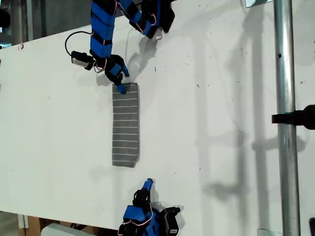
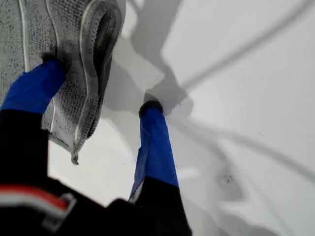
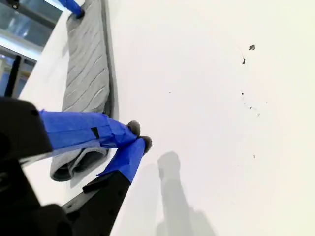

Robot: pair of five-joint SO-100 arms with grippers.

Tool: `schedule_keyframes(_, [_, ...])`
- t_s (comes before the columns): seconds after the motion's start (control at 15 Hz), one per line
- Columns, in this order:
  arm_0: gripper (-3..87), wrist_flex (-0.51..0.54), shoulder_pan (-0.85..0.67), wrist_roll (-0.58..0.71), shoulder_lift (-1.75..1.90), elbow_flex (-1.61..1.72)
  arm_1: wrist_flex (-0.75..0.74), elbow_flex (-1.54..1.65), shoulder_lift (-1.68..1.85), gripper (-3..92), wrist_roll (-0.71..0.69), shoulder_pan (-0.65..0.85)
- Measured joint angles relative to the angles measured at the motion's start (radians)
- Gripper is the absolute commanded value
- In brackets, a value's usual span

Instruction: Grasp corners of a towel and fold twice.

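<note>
Grey towel (image 1: 125,125) under one finger of my spread first gripper (image 2: 101,86); my second gripper (image 3: 140,136) closed, empty

Bright even light, soft grey shadows on white table (image 1: 236,98), wrist views' nearest parts blurred

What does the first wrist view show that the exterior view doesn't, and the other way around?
Only the first wrist view: the towel's weave, its rolled layered edge, and my first gripper open, one finger on the cloth and the other on the bare table.

Only the exterior view: the whole folded towel as a narrow strip, my second gripper apart from its near end, and a metal pole at that view's right.

Both: striped towel, white table, first gripper at the towel's end.
</note>
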Motion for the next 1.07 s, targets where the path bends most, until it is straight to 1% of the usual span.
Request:
schedule_keyframes(0.13, [-1.5,0.0,0.0,0.0,0.0,0.0,-0.011,-0.167,-0.164,34.8,0.081,-0.078])
schedule_keyframes(0.2, [-1.5,0.0,0.0,0.0,0.0,0.0,-0.026,-0.253,-0.235,32.1,0.121,-0.124])
schedule_keyframes(0.27, [-1.5,0.0,0.0,0.0,0.0,0.002,-0.038,-0.341,-0.302,28.1,0.126,-0.163])
schedule_keyframes(0.33, [-1.5,0.0,0.0,0.0,0.0,0.002,-0.043,-0.41,-0.353,15.6,0.123,-0.189])
schedule_keyframes(0.47, [-1.5,0.0,0.0,0.0,0.0,0.002,-0.057,-0.463,-0.391,2.1,0.106,-0.209])
schedule_keyframes(0.53, [-1.5,0.0,0.0,0.0,0.0,0.002,-0.051,-0.468,-0.391,0.6,0.083,-0.21])
schedule_keyframes(0.6, [-1.5,0.0,0.0,0.0,0.0,0.002,-0.014,-0.465,-0.385,0.2,0.061,-0.21])
schedule_keyframes(0.67, [-1.5,0.0,0.0,0.0,0.0,0.002,0.049,-0.446,-0.351,0.1,0.048,-0.21])
schedule_keyframes(0.73, [-1.5,0.0,0.0,0.0,0.0,0.002,0.114,-0.364,-0.252,0.1,0.04,-0.212])
schedule_keyframes(0.8, [-1.5,0.0,0.0,0.0,0.0,0.002,0.215,-0.275,-0.118,0.1,0.037,-0.21])
schedule_keyframes(0.93, [-1.5,0.0,0.0,0.0,0.0,0.002,0.472,-0.133,0.232,0.0,0.052,-0.218])
schedule_keyframes(1.07, [-1.5,0.0,0.0,0.0,0.0,0.002,0.779,-0.121,0.583,0.0,0.121,-0.258])
